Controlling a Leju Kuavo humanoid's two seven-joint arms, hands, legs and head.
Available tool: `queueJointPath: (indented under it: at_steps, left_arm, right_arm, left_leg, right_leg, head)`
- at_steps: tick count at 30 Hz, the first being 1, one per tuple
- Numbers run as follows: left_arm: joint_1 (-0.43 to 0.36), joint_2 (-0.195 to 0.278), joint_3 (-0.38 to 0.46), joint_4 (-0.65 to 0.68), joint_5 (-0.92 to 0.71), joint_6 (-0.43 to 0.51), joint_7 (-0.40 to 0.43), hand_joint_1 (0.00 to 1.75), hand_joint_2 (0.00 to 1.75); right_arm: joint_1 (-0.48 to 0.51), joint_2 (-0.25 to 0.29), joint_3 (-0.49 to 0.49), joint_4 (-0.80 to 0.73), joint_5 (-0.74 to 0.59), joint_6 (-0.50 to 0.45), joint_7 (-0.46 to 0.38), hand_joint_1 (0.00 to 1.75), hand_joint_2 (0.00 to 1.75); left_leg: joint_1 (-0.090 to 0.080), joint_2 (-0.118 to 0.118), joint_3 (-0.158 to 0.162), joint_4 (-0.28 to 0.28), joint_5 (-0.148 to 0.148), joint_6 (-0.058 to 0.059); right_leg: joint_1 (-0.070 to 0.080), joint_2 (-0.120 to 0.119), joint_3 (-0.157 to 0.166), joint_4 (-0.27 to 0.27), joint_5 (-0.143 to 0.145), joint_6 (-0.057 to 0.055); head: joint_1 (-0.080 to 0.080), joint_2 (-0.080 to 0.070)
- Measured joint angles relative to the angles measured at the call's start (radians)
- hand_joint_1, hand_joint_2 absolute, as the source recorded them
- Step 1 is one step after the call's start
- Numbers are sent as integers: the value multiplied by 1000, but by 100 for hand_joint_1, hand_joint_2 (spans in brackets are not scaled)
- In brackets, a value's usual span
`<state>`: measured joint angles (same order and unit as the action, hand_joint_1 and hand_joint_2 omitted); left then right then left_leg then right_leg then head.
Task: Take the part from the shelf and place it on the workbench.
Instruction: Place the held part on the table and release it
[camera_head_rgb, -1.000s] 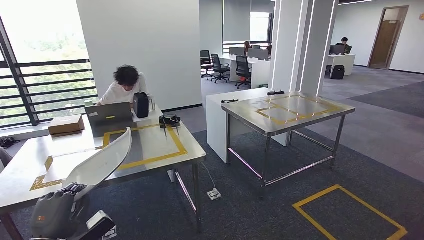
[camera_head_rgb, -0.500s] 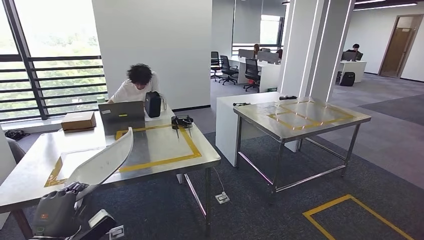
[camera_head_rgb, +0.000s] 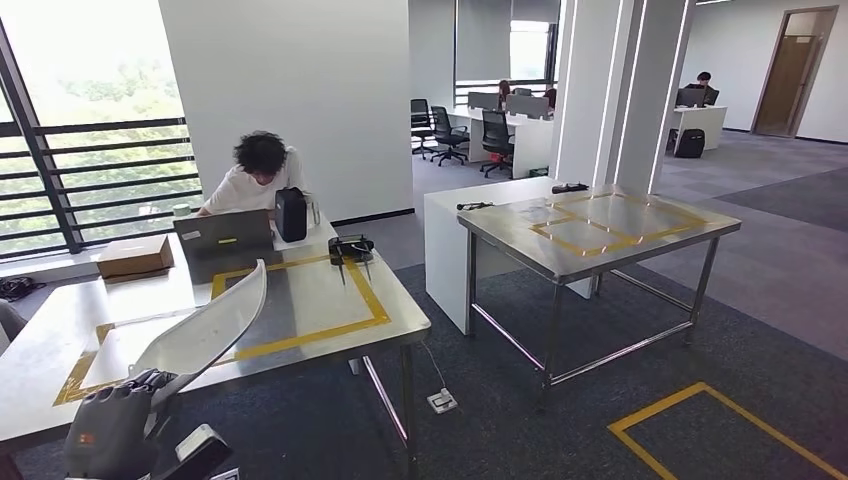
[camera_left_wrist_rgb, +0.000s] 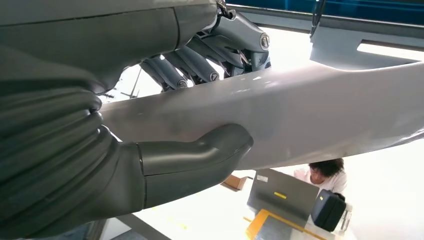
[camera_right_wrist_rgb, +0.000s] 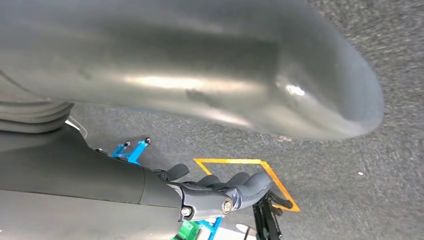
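The left hand (camera_head_rgb: 112, 432) holds the white part (camera_head_rgb: 205, 325), thumb on one side, fingers (camera_left_wrist_rgb: 200, 55) on the other. The right hand (camera_right_wrist_rgb: 220, 192) looks curled, maybe holding nothing

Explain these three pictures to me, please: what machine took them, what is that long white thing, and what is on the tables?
A walking humanoid robot took them. The wide picture is from its head, the two close ones from cameras at its wrists. Its left hand grips a long, curved white part, thumb on one side and fingers on the other. The right hand holds nothing, fingers curled, above grey carpet. The near table has yellow tape outlines, a laptop, a cardboard box, and a person seated behind. A second taped table stands to the right.
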<state>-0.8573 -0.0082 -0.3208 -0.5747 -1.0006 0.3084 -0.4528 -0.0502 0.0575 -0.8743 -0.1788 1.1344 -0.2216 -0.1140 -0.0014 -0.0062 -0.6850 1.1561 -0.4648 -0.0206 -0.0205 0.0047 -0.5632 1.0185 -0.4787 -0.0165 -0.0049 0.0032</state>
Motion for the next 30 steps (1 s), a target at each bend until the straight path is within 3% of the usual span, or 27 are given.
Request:
queueJointPath:
  at_steps: [2, 5, 7, 9, 11, 12, 13, 14, 16, 18, 21, 23, 26, 27, 28, 30]
  left_arm:
    - [-1, 2, 0, 1, 0, 1, -1, 175, 175]
    - [-1, 3, 0, 1, 1, 2, -1, 175, 175]
    - [-3, 4, 0, 0, 2, 2, -1, 175, 175]
    - [-6, 3, 1, -1, 3, 3, -1, 175, 175]
    - [-2, 2, 1, 0, 3, 3, -1, 175, 175]
    - [0, 2, 1, 0, 2, 3, -1, 175, 175]
    - [2, 2, 1, 0, 2, 3, -1, 175, 175]
    - [3, 2, 1, 0, 2, 3, -1, 175, 175]
    - [2, 1, 1, 0, 2, 2, 0, 175, 175]
    - [-1, 0, 1, 0, 2, 0, 1, 175, 175]
    - [-5, 0, 0, -2, 1, -4, 2, 175, 175]
    - [-11, 0, 0, -3, 1, -6, 4, 175, 175]
    - [-17, -1, 0, -1, 1, -12, 8, 175, 175]
    - [-15, -1, 0, 0, 1, -13, 8, 175, 175]
    - [-15, -1, 0, 0, 1, -15, 9, 175, 175]
    - [-17, 0, 0, 1, 1, -15, 9, 175, 175]
  right_arm:
    - [-1, 1, 0, 0, 1, 1, -1, 0, 0]
    - [-2, 2, 0, 0, 3, 4, -3, 0, 0]
    - [-3, 1, 0, 0, 5, 4, -4, 0, 0]
    - [-4, 0, 0, 0, 6, 4, -5, 0, 0]
    - [-4, 0, 0, 0, 6, 5, -4, 0, 0]
    - [-3, 0, 0, 0, 7, 6, -4, 0, 0]
    - [-2, 0, 0, 0, 7, 6, -3, 0, 0]
    - [-2, 0, 0, 0, 8, 6, -2, 0, 0]
    - [-2, -1, 0, 0, 9, 6, 0, 0, 0]
    - [-2, -1, 0, 0, 10, 6, 2, 0, 0]
    - [-3, -1, 0, 0, 13, 6, 3, 0, 0]
    - [-3, -2, 0, 0, 15, 6, 3, 0, 0]
    - [-4, -3, 0, 0, 18, 7, 3, 0, 0]
    - [-3, -3, 0, 0, 18, 7, 3, 0, 0]
    - [-3, -3, 0, 0, 18, 7, 3, 0, 0]
    - [-2, -2, 0, 0, 18, 7, 3, 0, 0]
  left_leg:
    - [-6, 1, 38, -109, 49, 10]
    - [-10, 0, 58, -147, 45, 29]
    - [-6, -1, 76, -154, 43, 42]
    - [-3, -2, 91, -157, 34, 52]
    - [-3, -4, 100, -156, 23, 56]
    - [-4, -5, 105, -155, 16, 56]
    - [-4, -6, 111, -152, 8, 55]
    - [-4, -7, 119, -150, 0, 53]
    - [-4, -8, 136, -145, -18, 45]
    - [-7, -8, 142, -143, -32, 33]
    - [-9, -9, 149, -135, -40, 15]
    - [-7, -6, 126, -80, -56, 6]
    - [-2, -2, 10, 103, -118, -7]
    - [-1, -1, -21, 140, -128, -8]
    - [-1, -1, -36, 140, -116, -7]
    - [-2, 0, -13, 41, -31, 2]
  right_leg:
    - [1, 1, 13, 0, -14, 9]
    - [3, 0, 20, 3, -20, 27]
    - [3, -1, 9, 37, -25, 35]
    - [2, -2, -51, 137, -50, 41]
    - [2, -2, -136, 252, -90, 48]
    - [2, -2, -165, 277, -94, 49]
    - [2, -2, -178, 267, -78, 50]
    - [2, -2, -171, 222, -40, 48]
    - [4, -3, -128, 87, 48, 44]
    - [8, -4, -99, 11, 74, 32]
    - [7, -2, -83, 1, 65, 9]
    - [4, -1, -65, -1, 58, -5]
    - [3, -1, -47, -2, 41, -14]
    - [3, 0, -41, -2, 35, -13]
    - [3, 1, -34, -2, 28, -12]
    - [5, 2, -13, -2, 14, -9]
  head:
    - [-1, 0]
    - [2, 0]
    - [4, 0]
    - [6, 0]
    - [8, 0]
    - [9, 0]
    - [9, 0]
    - [10, 0]
    - [10, 0]
    - [9, 0]
    - [8, 0]
    - [5, 0]
    - [2, 0]
    - [2, 0]
    - [1, 0]
    - [0, 0]
